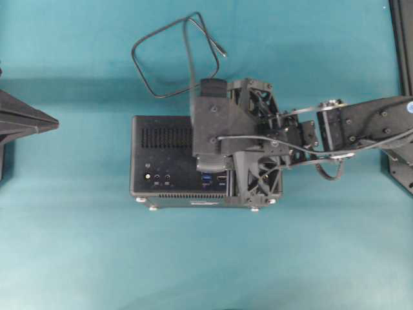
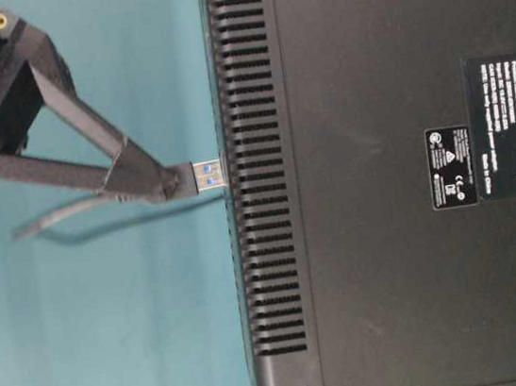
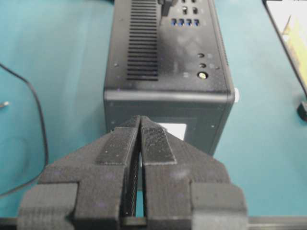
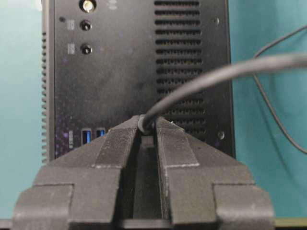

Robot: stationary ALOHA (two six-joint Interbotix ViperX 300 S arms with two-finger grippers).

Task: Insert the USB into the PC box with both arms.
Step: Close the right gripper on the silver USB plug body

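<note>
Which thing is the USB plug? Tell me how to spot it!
Find the big black PC box with its rows of vent slots. Right beside its edge, the right claw pinches a small plug. Unlike the black claw, its tip is shiny silver with blue inside.

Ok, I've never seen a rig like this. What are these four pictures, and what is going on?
It is one moment seen by four cameras: one from above, one at table level, and one on each wrist of two black robot arms. On the teal table lies a black PC box with vent slots and blue ports. The right gripper is shut on the USB, a dark cable with a plug; the table-level view shows the plug's metal tip right at the box's edge, though whether it has entered a port cannot be told. The rest of the cable loops on the table behind the box. The left gripper is shut on nothing, pointing at the box's end.
</note>
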